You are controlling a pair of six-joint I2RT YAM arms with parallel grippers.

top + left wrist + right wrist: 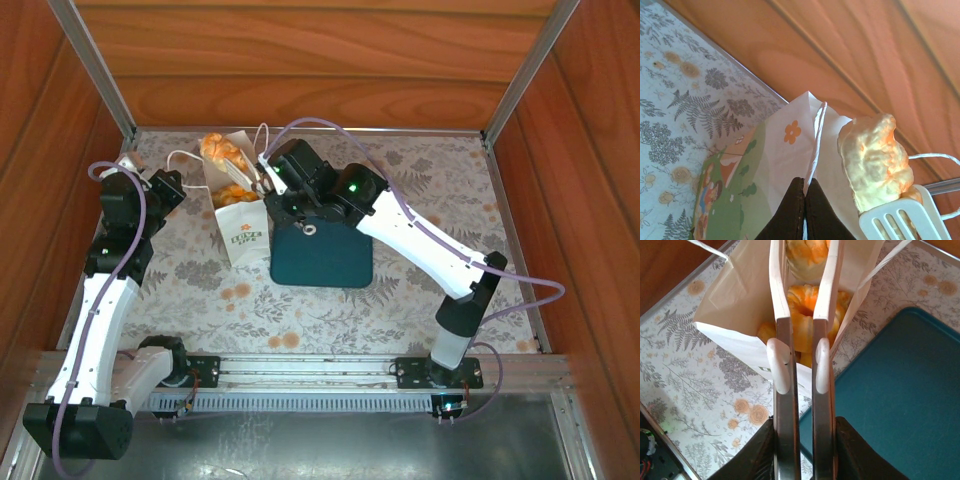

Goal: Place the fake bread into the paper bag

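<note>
Grips the paper bag (pixel 785 150) by its cord handle in the fully closed left claw (pixel 805 187), and holds a pair of tongs in the right claw (pixel 805 265), narrowly parted, with a piece of fake bread pinched between the tongs' ends at the bag's mouth.

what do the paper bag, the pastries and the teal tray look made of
paper bag: thin white paper, matte, with sharp creases. toy pastries: probably moulded plastic or foam, glossy orange-gold with a bumpy surface. tray: dark teal, smooth and even, likely plastic, though coated metal can't be ruled out.
</note>
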